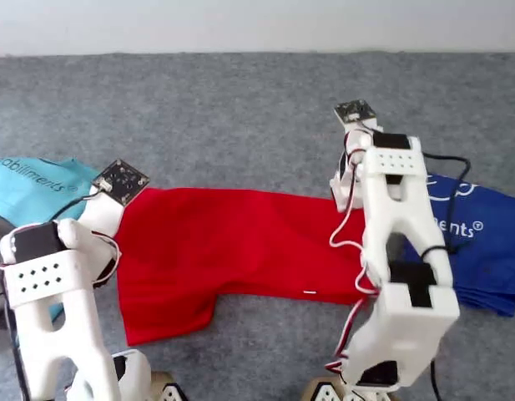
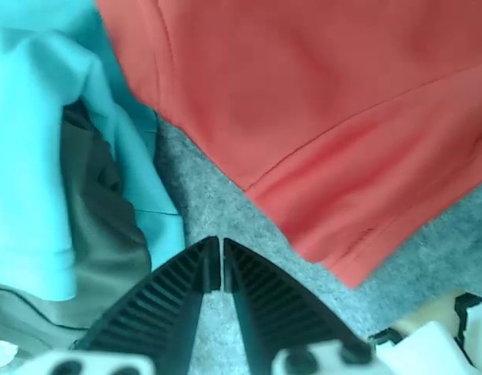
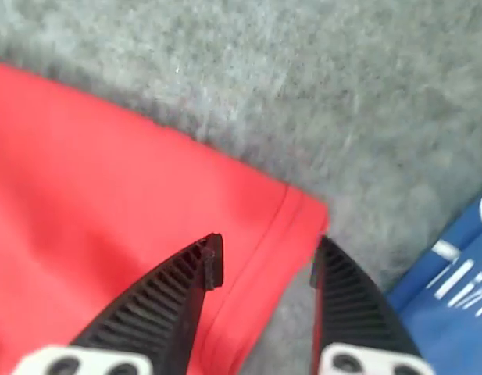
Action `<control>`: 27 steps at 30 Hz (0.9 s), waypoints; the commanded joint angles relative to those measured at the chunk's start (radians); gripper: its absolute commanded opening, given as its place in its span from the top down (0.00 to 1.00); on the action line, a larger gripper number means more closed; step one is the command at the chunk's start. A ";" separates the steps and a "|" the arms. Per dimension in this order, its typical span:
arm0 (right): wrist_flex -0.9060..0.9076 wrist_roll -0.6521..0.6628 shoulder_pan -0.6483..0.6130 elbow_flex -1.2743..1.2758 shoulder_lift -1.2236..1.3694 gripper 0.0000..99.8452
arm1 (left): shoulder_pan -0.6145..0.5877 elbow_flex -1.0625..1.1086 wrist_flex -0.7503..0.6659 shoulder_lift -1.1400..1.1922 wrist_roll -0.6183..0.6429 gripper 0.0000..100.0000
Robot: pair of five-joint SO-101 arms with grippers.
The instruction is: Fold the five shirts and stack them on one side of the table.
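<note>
Red shirt [image 3: 108, 180] hem lies between parted fingers of the right gripper [image 3: 268, 254].

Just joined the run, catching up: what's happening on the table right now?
Both arms are at the red shirt, which lies spread out across the grey table. The right gripper is open, straddling the shirt's hemmed corner next to the blue shirt. The left gripper is shut on nothing, over bare table between the red shirt's other end and a turquoise shirt lying on an olive shirt.
</note>
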 commanded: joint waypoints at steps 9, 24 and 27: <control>0.213 -0.029 0.018 -0.316 0.162 0.83 | -0.008 -0.001 -0.020 -0.023 0.003 0.98; 0.278 -0.028 0.074 -0.368 0.252 0.83 | -0.006 -0.001 -0.020 -0.021 0.003 0.98; 0.277 -0.028 0.073 -0.370 0.275 0.83 | -0.006 -0.001 -0.020 -0.021 0.003 0.98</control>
